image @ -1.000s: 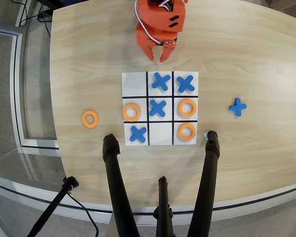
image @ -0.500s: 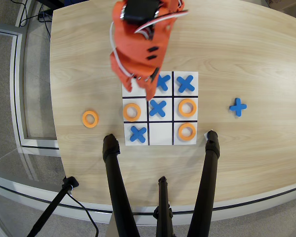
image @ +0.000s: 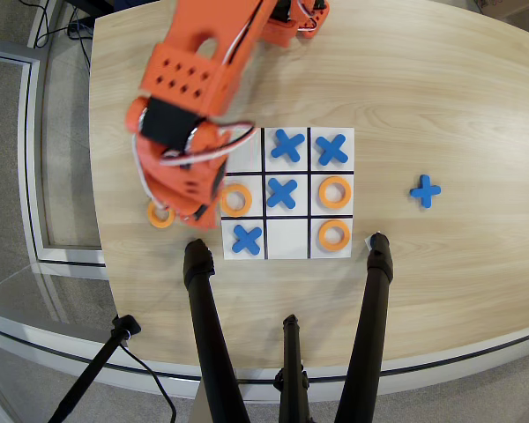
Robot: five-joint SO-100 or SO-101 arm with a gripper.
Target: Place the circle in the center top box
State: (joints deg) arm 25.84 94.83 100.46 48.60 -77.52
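An orange ring (image: 160, 215) lies on the wood table just left of the board, partly covered by my gripper (image: 178, 210), which hangs just to the right of it. The arm's body hides the fingers, so I cannot tell whether they are open or shut on the ring. The white 3x3 board (image: 287, 194) holds three more orange rings (image: 237, 200) (image: 334, 192) (image: 333, 234) and several blue crosses (image: 282, 193). The middle cell of the row farthest from the base (image: 287, 238) is bare white. The board's cell nearest the arm, at top left, is partly hidden under the arm.
A spare blue cross (image: 425, 190) lies on the table right of the board. Three black tripod legs (image: 204, 308) (image: 376, 282) (image: 290, 352) rise over the table's near edge just below the board. The table's left edge (image: 101, 203) is close to the gripper.
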